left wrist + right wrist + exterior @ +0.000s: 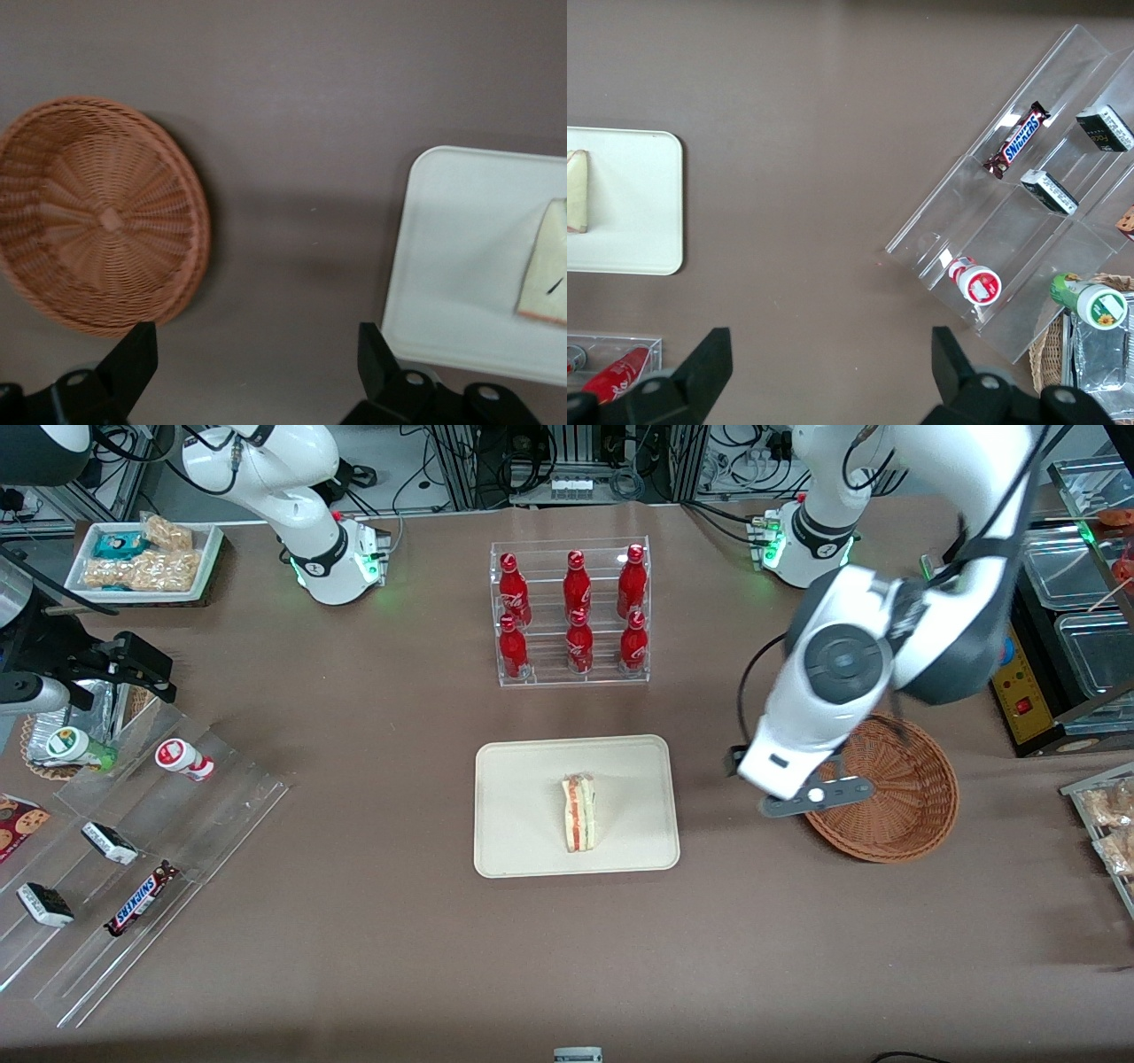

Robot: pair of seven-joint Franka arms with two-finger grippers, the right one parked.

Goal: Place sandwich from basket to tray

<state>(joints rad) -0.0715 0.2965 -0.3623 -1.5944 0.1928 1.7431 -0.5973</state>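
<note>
Since the wrapped triangular white-bread sandwich (579, 813) lies on the cream rectangular tray (514, 779) and the round brown wicker basket (921, 797) holds nothing, the transfer appears complete; the gripper (257, 363), released and holding nothing, hangs above bare table between basket and tray.

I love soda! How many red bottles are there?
6, all in the clear rack: three on the upper step, three on the lower step. The gripper hangs open between basket and tray.
</note>
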